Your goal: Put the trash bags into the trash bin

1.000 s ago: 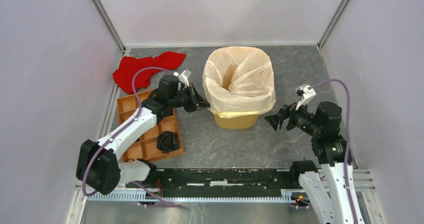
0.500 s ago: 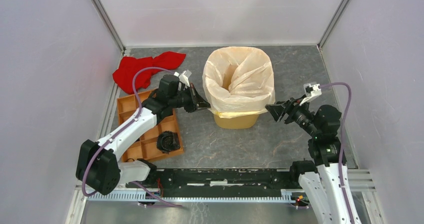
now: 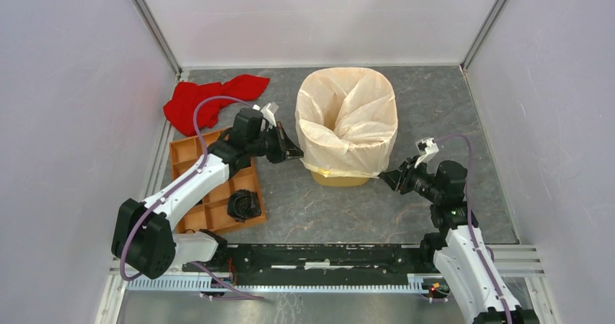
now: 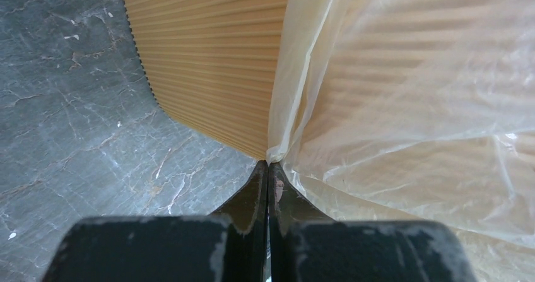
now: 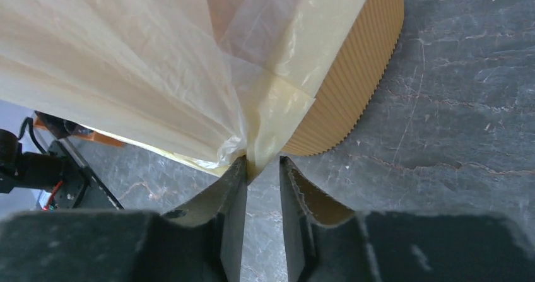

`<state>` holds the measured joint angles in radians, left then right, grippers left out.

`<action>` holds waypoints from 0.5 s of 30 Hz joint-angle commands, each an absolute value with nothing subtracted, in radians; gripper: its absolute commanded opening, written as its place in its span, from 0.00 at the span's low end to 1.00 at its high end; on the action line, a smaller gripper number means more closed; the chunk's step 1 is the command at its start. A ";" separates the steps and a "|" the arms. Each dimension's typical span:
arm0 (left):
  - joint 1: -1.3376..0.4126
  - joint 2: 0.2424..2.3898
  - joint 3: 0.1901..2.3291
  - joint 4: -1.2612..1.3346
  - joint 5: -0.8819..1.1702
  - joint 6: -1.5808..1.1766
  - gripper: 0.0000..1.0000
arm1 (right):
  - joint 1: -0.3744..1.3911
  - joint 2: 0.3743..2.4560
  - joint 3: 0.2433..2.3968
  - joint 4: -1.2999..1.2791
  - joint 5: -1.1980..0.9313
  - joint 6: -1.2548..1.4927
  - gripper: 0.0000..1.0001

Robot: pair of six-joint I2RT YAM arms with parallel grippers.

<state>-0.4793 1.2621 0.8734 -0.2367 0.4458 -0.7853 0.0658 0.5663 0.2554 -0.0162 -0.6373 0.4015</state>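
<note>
The cream-white trash bag (image 3: pixel 347 117) is draped over the orange-yellow trash bin (image 3: pixel 341 177) and lines its mouth. My left gripper (image 3: pixel 297 152) sits at the bin's left side, shut on a pinch of the bag's hem. In the left wrist view the left gripper (image 4: pixel 269 163) has its tips pressed together on the bag (image 4: pixel 410 105) beside the ribbed bin wall (image 4: pixel 208 61). My right gripper (image 3: pixel 384 178) is at the bag's lower right corner. In the right wrist view the right gripper (image 5: pixel 262 162) still shows a gap, with a fold of the bag (image 5: pixel 126 74) between the fingertips, next to the bin (image 5: pixel 356 86).
A red cloth (image 3: pixel 210 99) lies at the back left. An orange compartment tray (image 3: pixel 192 154) with a black item (image 3: pixel 244 205) lies under the left arm. White walls enclose the grey floor on three sides.
My right gripper has moved left and down to the bag's lower right corner, and its jaws have narrowed around the hem. The bag hangs lower on that side. The left gripper has kept still.
</note>
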 commanded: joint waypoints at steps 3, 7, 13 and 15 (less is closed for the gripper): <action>-0.483 1.242 0.882 -0.244 0.411 -0.727 0.02 | 0.068 0.544 0.373 -0.241 -0.572 0.274 0.59; -0.482 1.234 0.909 -0.310 0.362 -0.676 0.11 | 0.068 0.504 0.511 -0.449 -0.415 0.179 0.81; -0.482 1.180 0.954 -0.364 0.294 -0.636 0.26 | 0.068 0.551 0.797 -0.576 -0.229 0.103 0.95; -0.482 1.171 0.951 -0.361 0.292 -0.636 0.30 | 0.069 0.604 0.882 -0.554 -0.263 0.087 0.97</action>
<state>-0.4793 1.2240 0.8993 -0.3508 0.3367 -0.6987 0.0654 0.5346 0.7090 -0.5217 -0.3328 0.1654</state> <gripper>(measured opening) 0.267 0.950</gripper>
